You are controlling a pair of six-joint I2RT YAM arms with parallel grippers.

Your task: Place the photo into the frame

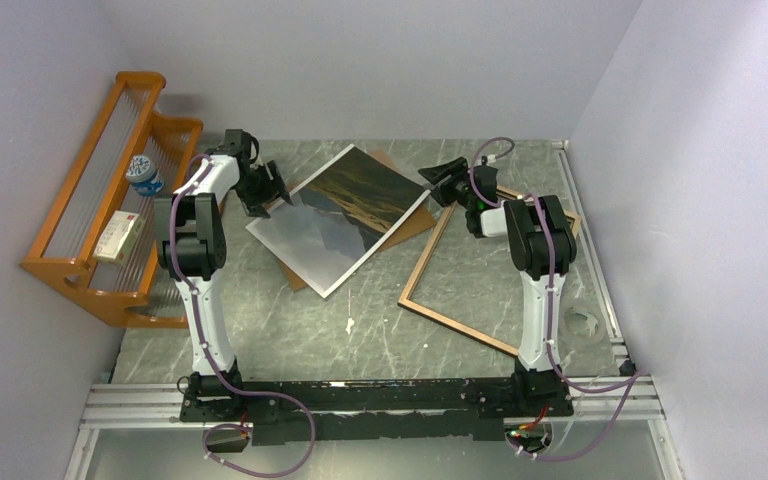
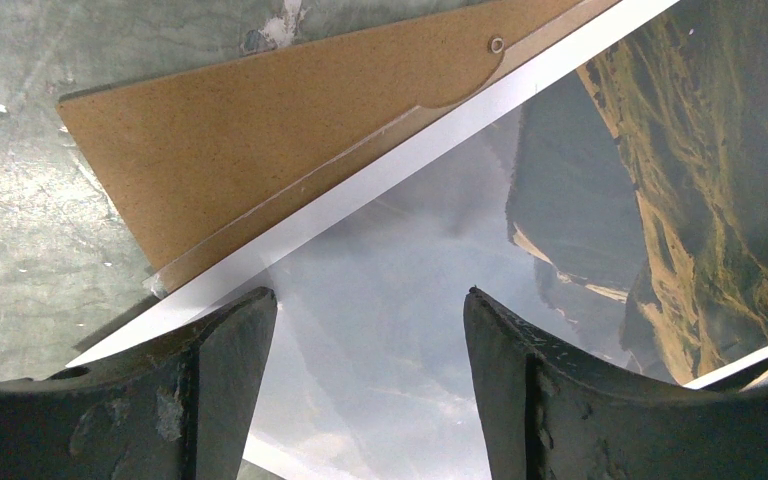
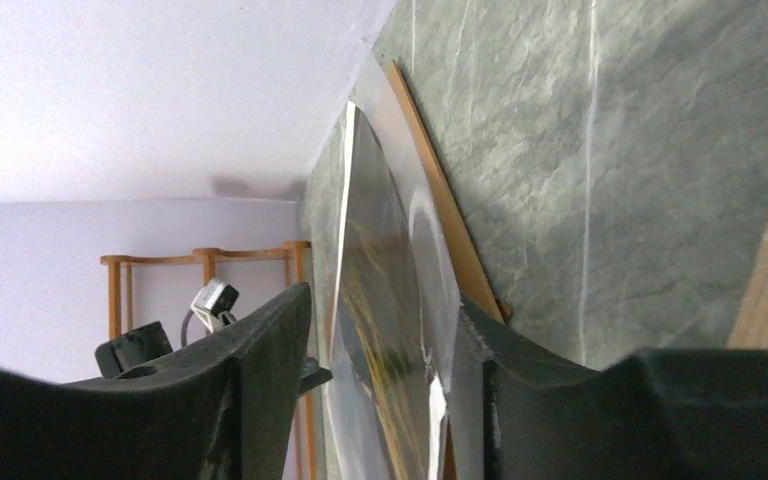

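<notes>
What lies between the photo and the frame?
Top external view: a corner of the brown backing board juts from under the photo, then bare table up to the frame.

Backing board [image 1: 410,230] mostly under photo [image 1: 345,215]; frame [image 1: 457,325] far corner behind right arm [image 1: 538,240].

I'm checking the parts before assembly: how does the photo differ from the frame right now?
The photo is a solid sheet, landscape side up; the frame is an open rectangle of thin brown rails with table showing through. The photo rests on a brown backing board; the frame lies on the table itself. Both are rectangular and lie askew.
</notes>
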